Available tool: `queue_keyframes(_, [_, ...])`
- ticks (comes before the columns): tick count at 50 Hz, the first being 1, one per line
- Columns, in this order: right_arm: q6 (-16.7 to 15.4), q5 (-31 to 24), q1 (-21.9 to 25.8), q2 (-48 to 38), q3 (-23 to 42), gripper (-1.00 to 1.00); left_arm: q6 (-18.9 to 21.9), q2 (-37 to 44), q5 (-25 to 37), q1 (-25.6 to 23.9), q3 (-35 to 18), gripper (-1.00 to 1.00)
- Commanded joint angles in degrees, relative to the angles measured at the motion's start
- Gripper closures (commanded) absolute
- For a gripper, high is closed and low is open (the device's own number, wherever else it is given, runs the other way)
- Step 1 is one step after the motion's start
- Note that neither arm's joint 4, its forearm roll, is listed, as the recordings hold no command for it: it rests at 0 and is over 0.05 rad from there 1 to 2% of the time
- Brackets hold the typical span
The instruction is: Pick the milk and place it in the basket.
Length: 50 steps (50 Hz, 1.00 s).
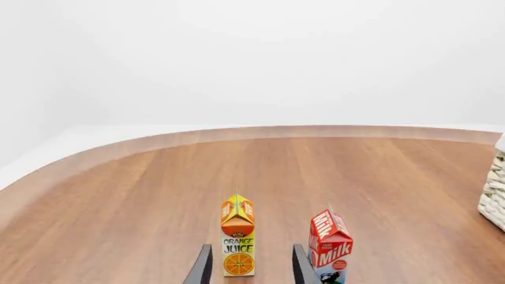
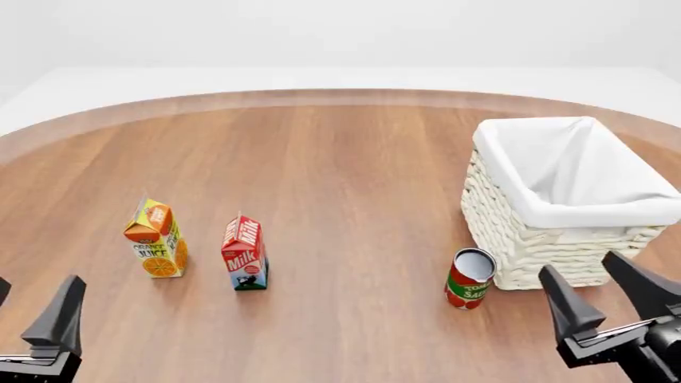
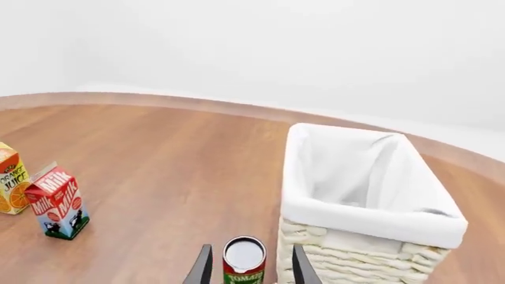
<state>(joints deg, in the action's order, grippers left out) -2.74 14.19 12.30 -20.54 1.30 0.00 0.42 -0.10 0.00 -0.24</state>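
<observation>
Nearest the front camera, two claws are seen low at the near edge of the counter (image 2: 352, 199). At the near left corner the left claw (image 2: 32, 319) is only partly in frame, one dark finger pointing up and forward, the other cut off by the picture's edge. In its wrist view the two fingers are spread apart with nothing between them, and the orange juice carton (image 1: 238, 235) is framed in the gap further off. At the near right corner the right claw (image 2: 607, 291) is raised clear of the wood with both fingers angled up and forward, parted and holding nothing. In its wrist view the tomato sauce can (image 3: 243, 260) is seen beyond the gap between the fingers.

The milk (image 2: 244, 254) is found upright on the wood in the left half, just to the right of the orange juice carton and apart from it, ahead of the left claw and not touched by it. The basket (image 2: 553, 227) is placed on the right side, well apart from the milk, its white lining folded over the rim. The tomato sauce can is stood upright close to the basket's near left corner.
</observation>
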Motion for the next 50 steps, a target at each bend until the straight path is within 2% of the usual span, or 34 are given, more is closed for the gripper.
queue_keyframes(1, [-0.6,9.5,4.8,-11.5,0.2,-1.00,0.0,0.0,0.0,0.0,0.0,-1.00])
queue_keyframes(7, [-0.5,13.0,6.7,-15.9,0.4,-1.00,0.0,0.0,0.0,0.0,0.0,-1.00])
queue_keyframes(31, [-1.4,21.4,15.2,-33.2,6.6,-1.00,0.0,0.0,0.0,0.0,0.0,-1.00])
queue_keyframes(45, [1.8,17.7,19.2,-40.2,14.4,-1.00,0.0,0.0,0.0,0.0,0.0,-1.00])
queue_keyframes(46, [2.9,17.0,19.6,-40.5,15.2,-1.00,0.0,0.0,0.0,0.0,0.0,-1.00])
queue_keyframes(50, [4.1,14.9,20.6,-41.5,17.7,-1.00,0.0,0.0,0.0,0.0,0.0,-1.00])
